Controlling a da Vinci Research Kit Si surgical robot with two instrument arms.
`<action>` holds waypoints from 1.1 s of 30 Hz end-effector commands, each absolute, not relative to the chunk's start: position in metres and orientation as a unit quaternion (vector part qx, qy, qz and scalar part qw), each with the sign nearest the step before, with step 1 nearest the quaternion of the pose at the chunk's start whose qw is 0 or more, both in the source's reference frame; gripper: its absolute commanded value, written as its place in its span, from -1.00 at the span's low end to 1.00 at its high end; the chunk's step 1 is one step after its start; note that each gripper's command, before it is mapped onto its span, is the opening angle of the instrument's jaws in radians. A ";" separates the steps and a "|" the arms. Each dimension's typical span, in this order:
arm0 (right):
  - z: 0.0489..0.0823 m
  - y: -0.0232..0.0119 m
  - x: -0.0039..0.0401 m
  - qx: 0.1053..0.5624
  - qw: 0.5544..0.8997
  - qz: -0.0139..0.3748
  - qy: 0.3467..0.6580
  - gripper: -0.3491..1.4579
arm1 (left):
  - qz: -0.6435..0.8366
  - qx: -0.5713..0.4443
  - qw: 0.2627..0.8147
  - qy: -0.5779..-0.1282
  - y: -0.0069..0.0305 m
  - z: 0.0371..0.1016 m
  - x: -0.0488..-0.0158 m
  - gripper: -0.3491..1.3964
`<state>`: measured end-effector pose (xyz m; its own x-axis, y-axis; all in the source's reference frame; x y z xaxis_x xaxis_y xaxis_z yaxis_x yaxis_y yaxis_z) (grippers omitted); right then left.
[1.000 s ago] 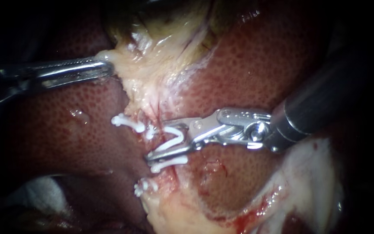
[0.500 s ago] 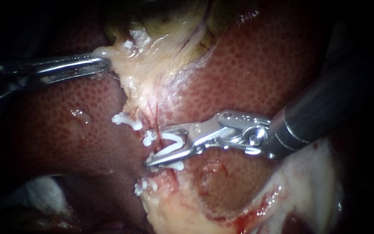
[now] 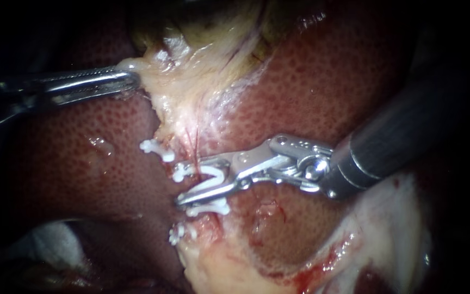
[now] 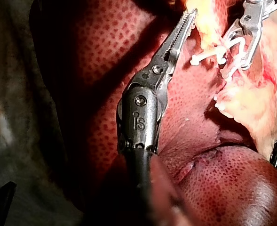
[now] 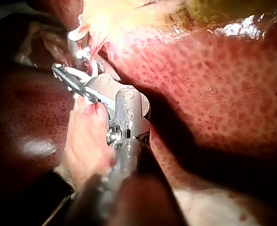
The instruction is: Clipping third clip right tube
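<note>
R pincer grips clip — wet mottled liver, dark edges.

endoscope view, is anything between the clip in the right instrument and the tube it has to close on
Nothing visible stands between them. The open clip held in the right instrument already straddles the tube, above the clips already on it.
</note>
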<state>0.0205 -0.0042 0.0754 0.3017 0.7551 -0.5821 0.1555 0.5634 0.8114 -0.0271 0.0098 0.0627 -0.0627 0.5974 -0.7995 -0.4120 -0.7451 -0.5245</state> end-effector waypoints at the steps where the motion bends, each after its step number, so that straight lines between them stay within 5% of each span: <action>1: 0.0753 -0.0041 0.0206 0.414 0.691 0.217 0.552 -0.12 | 0.725 -0.589 0.348 -0.079 0.0099 0.0627 -0.0271 -1.00; 17: 0.0748 -0.0033 0.0205 0.420 0.687 0.229 0.547 -0.23 | 0.725 -0.590 0.348 -0.079 0.0098 0.0628 -0.0270 -1.00; 33: 0.0749 -0.0032 0.0204 0.427 0.683 0.240 0.542 -0.77 | 0.725 -0.590 0.348 -0.078 0.0098 0.0628 -0.0270 -1.00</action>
